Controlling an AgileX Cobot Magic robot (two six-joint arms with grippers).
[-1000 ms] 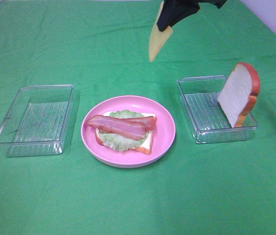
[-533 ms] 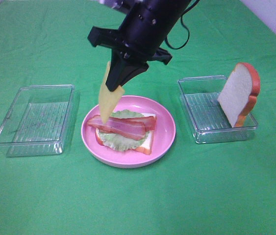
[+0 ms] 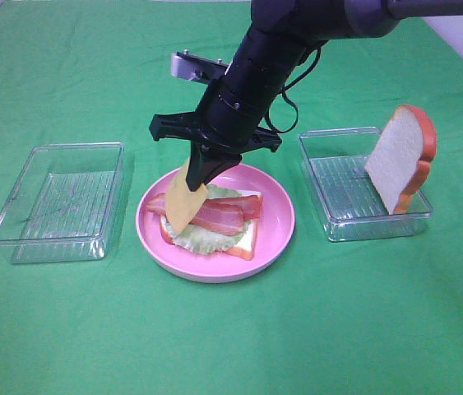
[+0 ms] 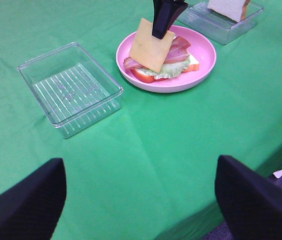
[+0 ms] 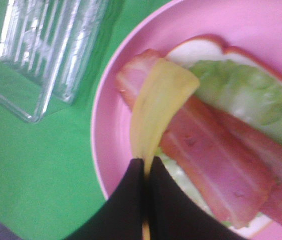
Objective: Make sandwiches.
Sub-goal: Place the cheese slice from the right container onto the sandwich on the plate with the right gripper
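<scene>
The right gripper (image 3: 201,176) is clamped tight on the cheese slice (image 3: 183,203), which hangs below its jaws, its lower edge touching the bacon (image 3: 215,216) on the sandwich on the pink plate (image 3: 276,226). The left gripper (image 4: 139,200) stands wide apart, holding nothing.

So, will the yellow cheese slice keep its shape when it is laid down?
Probably not: the cheese slice looks thin and bends where it meets the bacon. Pinched by one edge in the right hand, it is likely light and floppy.

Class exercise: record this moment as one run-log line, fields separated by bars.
right pincer: shut on cheese slice | cheese: touching bacon on pink plate | left pincer: open, idle | top bread slice: in right tray
</scene>
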